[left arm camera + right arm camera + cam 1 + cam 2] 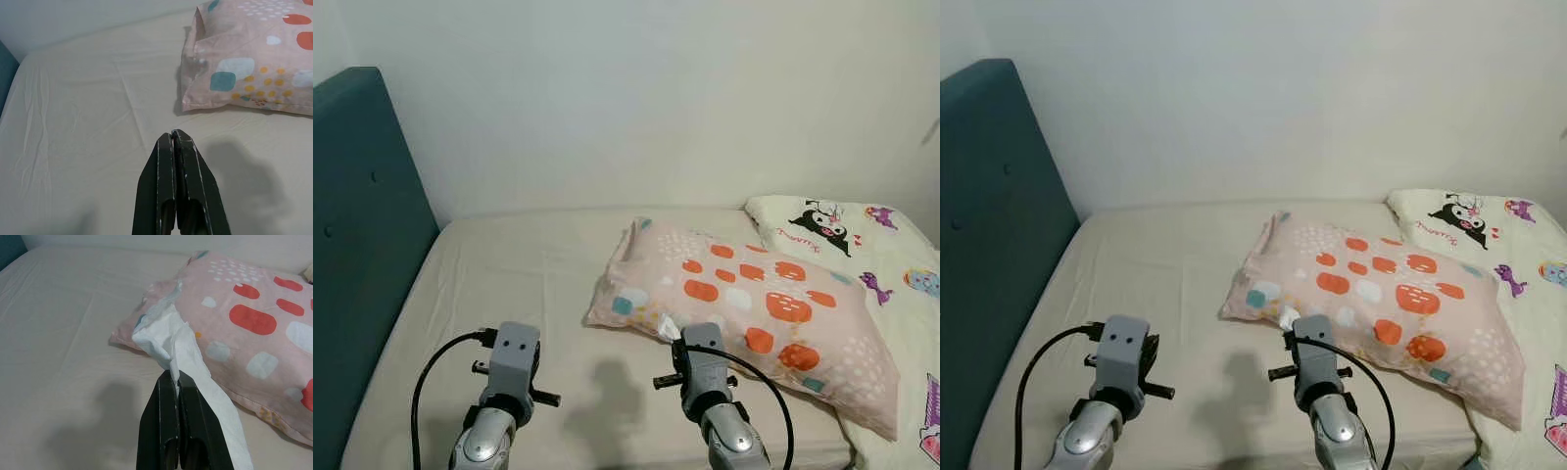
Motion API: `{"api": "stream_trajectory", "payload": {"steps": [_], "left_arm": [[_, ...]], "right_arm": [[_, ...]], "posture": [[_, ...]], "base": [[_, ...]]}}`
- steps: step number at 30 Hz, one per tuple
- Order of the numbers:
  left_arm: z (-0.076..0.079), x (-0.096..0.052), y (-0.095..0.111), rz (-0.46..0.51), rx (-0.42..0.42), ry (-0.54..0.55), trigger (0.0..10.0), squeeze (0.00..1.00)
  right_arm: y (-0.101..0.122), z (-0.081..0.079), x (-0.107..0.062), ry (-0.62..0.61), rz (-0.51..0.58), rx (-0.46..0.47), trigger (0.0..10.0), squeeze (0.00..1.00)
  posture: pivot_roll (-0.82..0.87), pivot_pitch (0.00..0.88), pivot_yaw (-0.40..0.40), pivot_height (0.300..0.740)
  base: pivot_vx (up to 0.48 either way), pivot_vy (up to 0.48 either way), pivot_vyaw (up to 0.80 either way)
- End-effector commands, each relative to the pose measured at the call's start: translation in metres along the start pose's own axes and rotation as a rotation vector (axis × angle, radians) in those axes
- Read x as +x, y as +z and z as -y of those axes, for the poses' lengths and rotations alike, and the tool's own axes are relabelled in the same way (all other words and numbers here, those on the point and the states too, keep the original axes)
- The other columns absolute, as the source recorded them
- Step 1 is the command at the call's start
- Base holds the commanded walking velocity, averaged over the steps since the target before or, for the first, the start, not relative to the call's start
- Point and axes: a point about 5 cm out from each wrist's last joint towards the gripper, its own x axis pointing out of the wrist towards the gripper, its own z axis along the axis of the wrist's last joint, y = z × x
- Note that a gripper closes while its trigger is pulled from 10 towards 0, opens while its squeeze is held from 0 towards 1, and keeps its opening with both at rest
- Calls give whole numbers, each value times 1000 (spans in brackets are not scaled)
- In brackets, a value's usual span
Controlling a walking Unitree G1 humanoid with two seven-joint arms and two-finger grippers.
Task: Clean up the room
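Note:
A crumpled white tissue [171, 340] hangs from my right gripper [174, 377], whose black fingers are shut on it. In the left eye view the tissue [668, 328] pokes out above my right wrist, just in front of the near corner of a pink pillow [754, 304] with orange and teal blotches. My left gripper [173, 134] is shut with nothing in it. It hovers over the bare beige sheet [88, 107], to the left of the pillow [249, 63]. Both arms are raised over the near part of the bed.
A teal padded headboard [362, 245] runs along the left side of the bed. A cream blanket with cartoon prints [862, 235] lies at the right, beyond the pillow. The white wall [636, 98] stands behind the bed.

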Motion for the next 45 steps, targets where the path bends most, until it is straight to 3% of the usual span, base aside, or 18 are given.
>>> {"api": "stream_trajectory", "payload": {"steps": [1,45], "left_arm": [[2,-2,-5,-21,-15,-1,10000,0],[-2,-3,-4,-13,-6,21,10000,0]], "right_arm": [[-7,0,-3,2,-23,17,10000,0],[-6,-1,-2,33,-28,9,10000,0]], "posture": [[26,124,-72,740],[23,133,-94,740]], "base": [[0,0,-544],[0,0,-791]]}}
